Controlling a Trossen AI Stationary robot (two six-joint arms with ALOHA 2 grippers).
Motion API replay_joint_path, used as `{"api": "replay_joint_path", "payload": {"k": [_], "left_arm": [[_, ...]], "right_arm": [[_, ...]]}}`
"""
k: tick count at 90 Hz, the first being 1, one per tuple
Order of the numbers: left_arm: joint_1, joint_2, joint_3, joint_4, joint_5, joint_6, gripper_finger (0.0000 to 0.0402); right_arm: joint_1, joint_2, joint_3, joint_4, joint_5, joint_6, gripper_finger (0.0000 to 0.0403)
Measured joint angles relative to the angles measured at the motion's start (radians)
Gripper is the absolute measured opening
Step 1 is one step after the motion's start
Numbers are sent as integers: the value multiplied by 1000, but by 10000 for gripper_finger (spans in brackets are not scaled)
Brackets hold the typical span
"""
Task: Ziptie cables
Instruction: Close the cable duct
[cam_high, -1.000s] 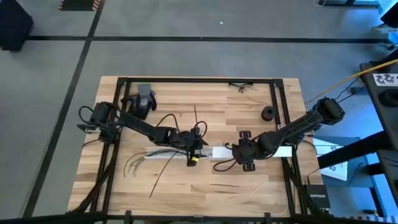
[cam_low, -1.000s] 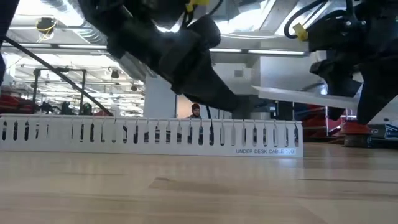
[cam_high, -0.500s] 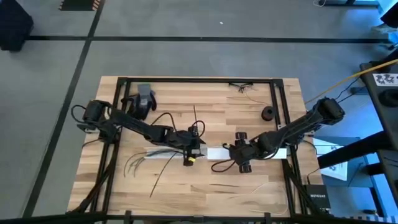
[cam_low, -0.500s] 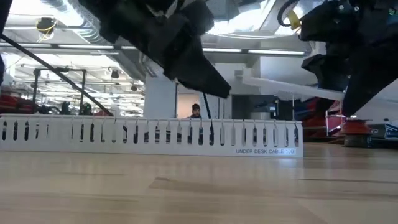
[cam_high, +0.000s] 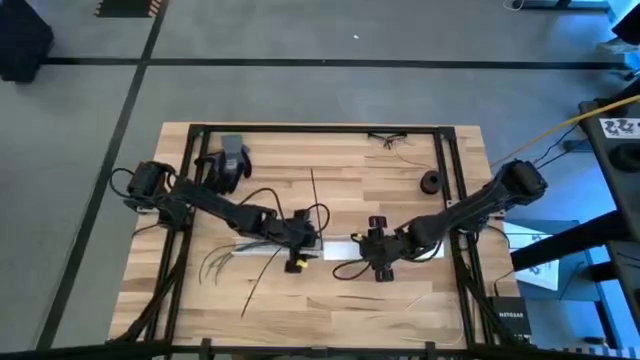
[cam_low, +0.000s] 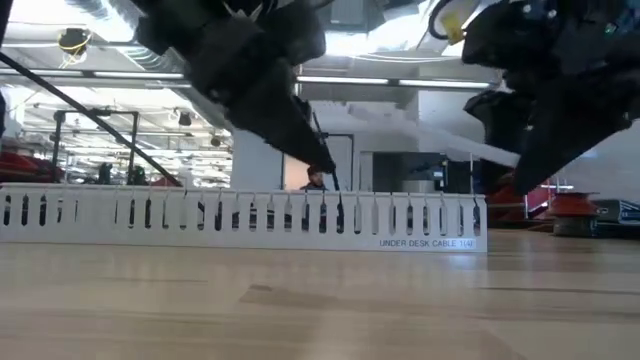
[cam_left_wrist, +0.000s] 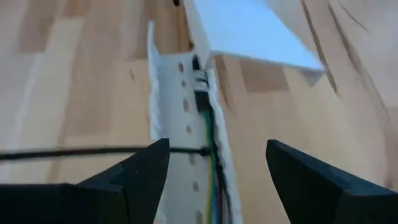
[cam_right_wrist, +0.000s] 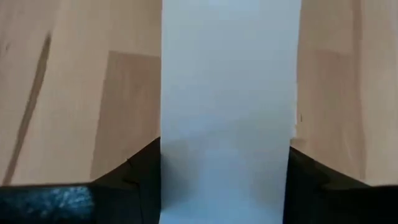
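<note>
The cables (cam_left_wrist: 210, 134) lie inside the white cable tray (cam_high: 262, 246) near the desk's middle. The left gripper (cam_left_wrist: 214, 163) is spread above them. The right gripper (cam_right_wrist: 225, 171) pinches the white lid (cam_right_wrist: 229, 93), probably; slide it slowly and straight.

The white slotted tray (cam_low: 240, 220) reads "UNDER DESK CABLE TRAY".

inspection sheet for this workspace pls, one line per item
surface: wooden table, black frame rails.
job's things: cables lie in the white slotted tray; a zip tie crosses it.
clutter: black roll, loose wire bits, grey glove-like object.
grippers: left pincer open above the tray; right pincer shut on the white cover strip.
cables: arm leads trail over the table.
surroundings: grey floor, workshop behind.
</note>
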Motion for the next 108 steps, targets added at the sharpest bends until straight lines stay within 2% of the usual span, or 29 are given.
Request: {"api": "replay_joint_path", "payload": {"k": [20, 33, 49, 74, 89, 108], "left_arm": [[-25, 0, 0, -53, -32, -14, 263], [-24, -1, 0, -78, -53, -13, 263], [-23, -1, 0, -86, -55, -13, 263], [-32, -1, 0, -108, -54, -62, 263], [-46, -1, 0, -107, -54, -68, 263], [-50, -1, 0, -99, -53, -69, 263]], "right_arm": [[-4, 32, 0, 16, -44, 8, 216], [-2, -6, 9, 4, -126, 81, 216], [69, -6, 31, 71, -184, 116, 216], [150, 134, 32, 265, -185, 144, 216], [154, 231, 31, 256, -139, 164, 216], [141, 236, 33, 258, -127, 183, 244]]}}
